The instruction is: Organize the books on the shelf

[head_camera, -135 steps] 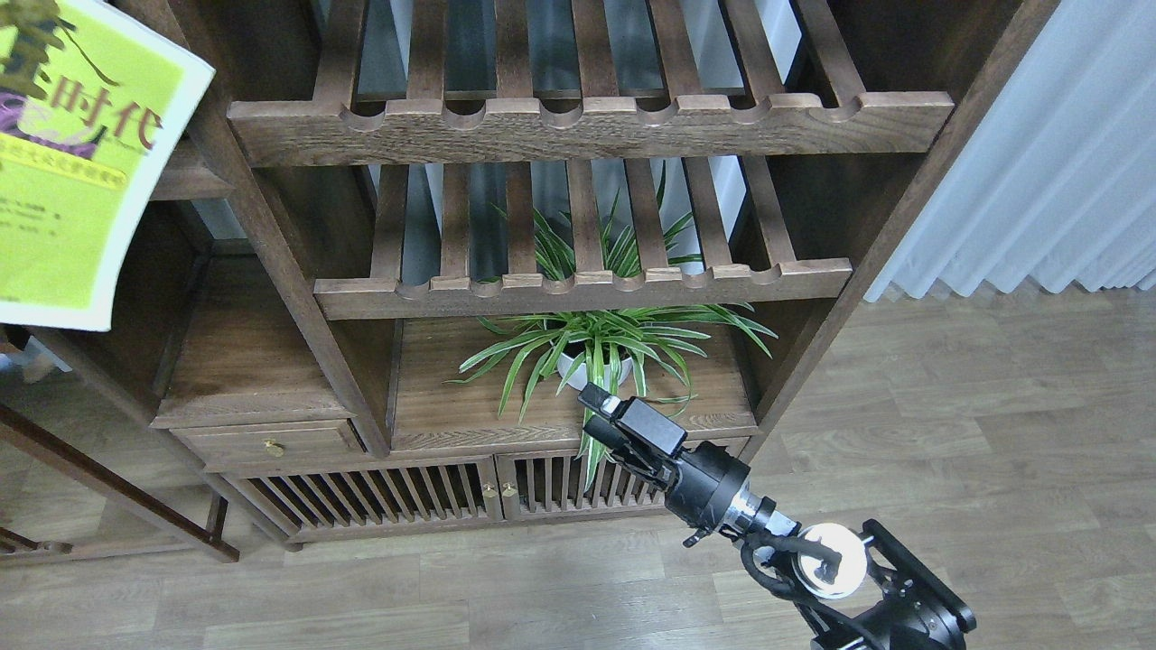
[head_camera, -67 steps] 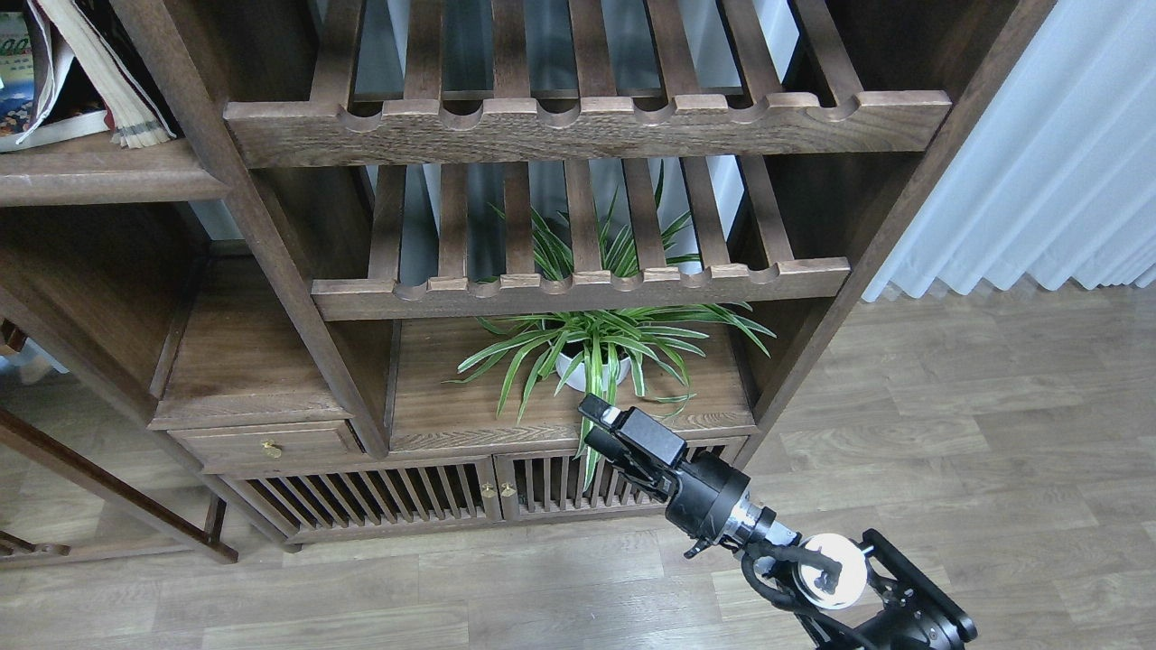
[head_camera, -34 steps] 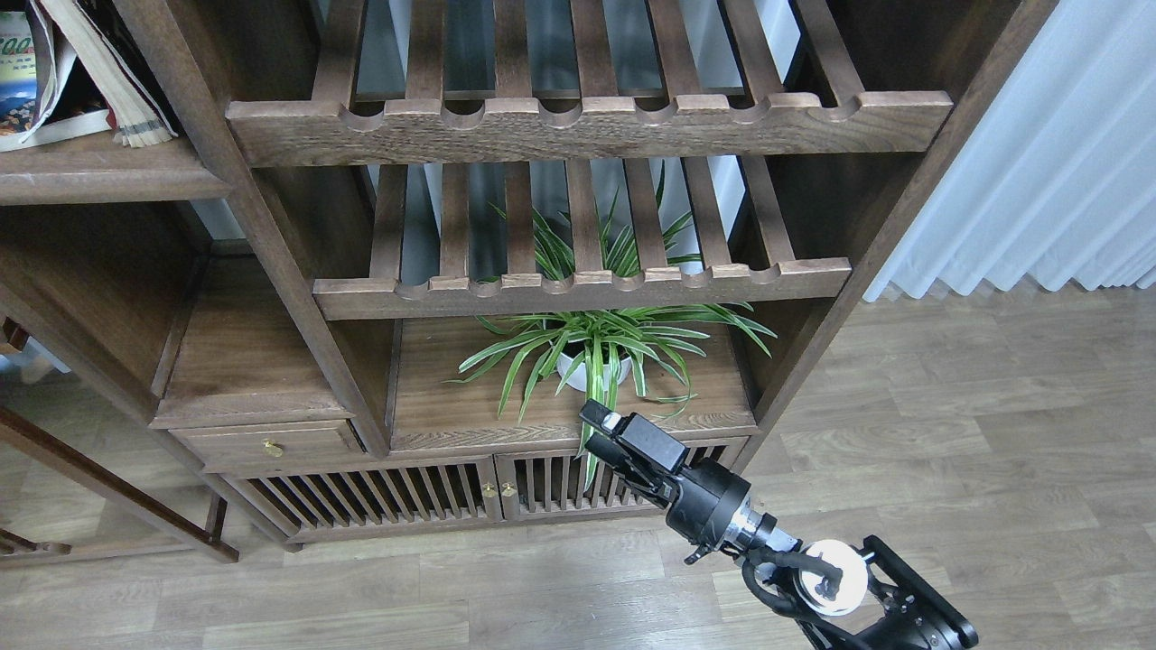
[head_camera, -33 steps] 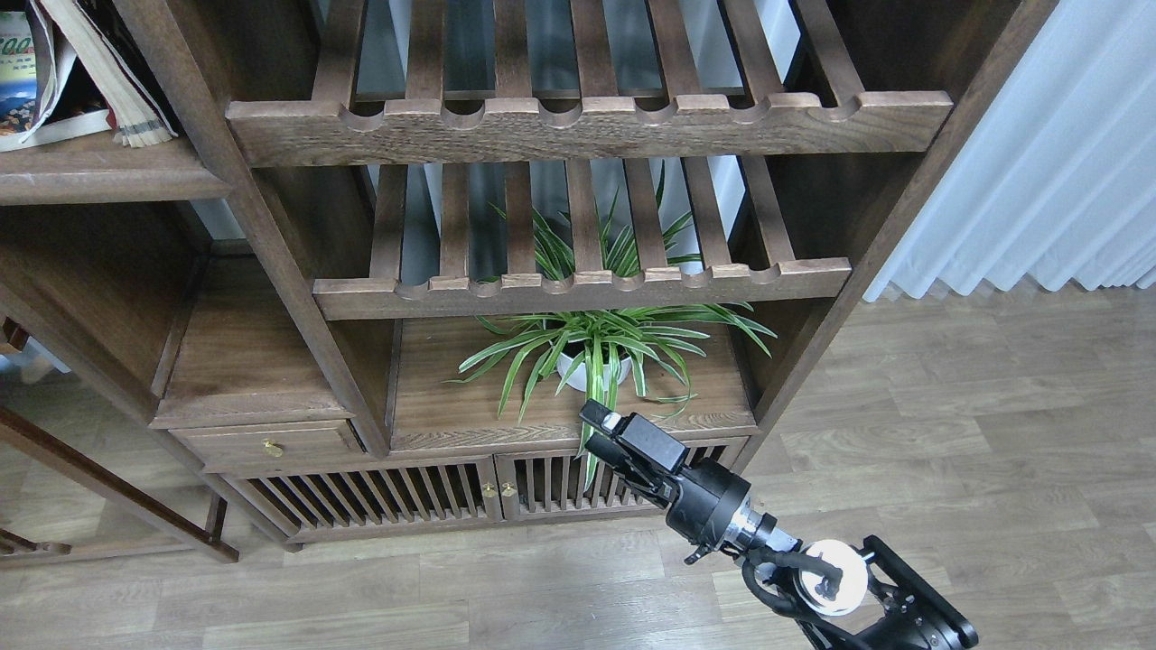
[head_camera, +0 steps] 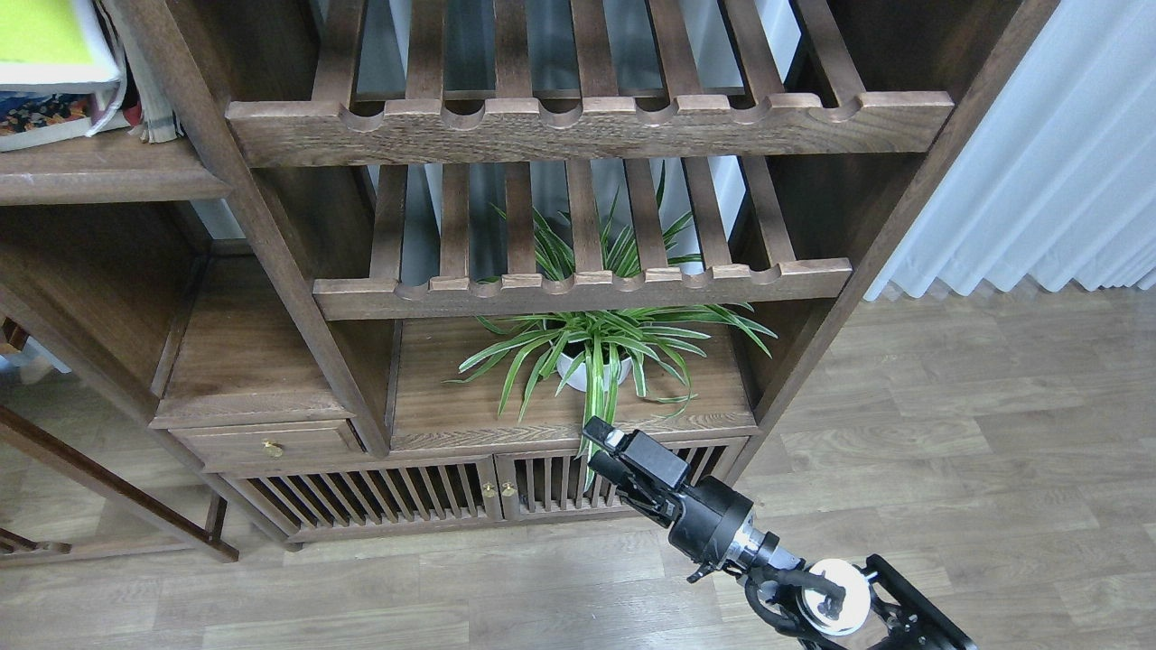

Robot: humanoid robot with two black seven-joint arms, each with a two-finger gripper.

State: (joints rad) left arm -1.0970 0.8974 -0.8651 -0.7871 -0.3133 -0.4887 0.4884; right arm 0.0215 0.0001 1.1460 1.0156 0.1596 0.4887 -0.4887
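At the top left corner a yellow-green book [head_camera: 45, 36] lies flat on top of a book with a colourful cover [head_camera: 36, 119]. Beside them, pale page edges of another book [head_camera: 155, 108] lean against the bookcase upright. All rest on the dark-brown shelf [head_camera: 99, 173], and the view's edge cuts them off. My left gripper is out of view. My right gripper [head_camera: 600, 448] hangs low in front of the cabinet doors, far from the books, its two fingers slightly apart with nothing between them.
Two slatted racks with scalloped rails [head_camera: 587, 126] fill the bookcase's middle. A spider plant in a white pot [head_camera: 596, 357] stands below them, just behind my right gripper. A small drawer [head_camera: 271, 444] and slatted doors [head_camera: 361, 496] sit lower. A white curtain [head_camera: 1048, 181] hangs on the right.
The yellow-green book now lies on the stack at the top left, and the leaning books there have shifted. My right gripper has sunk a little.
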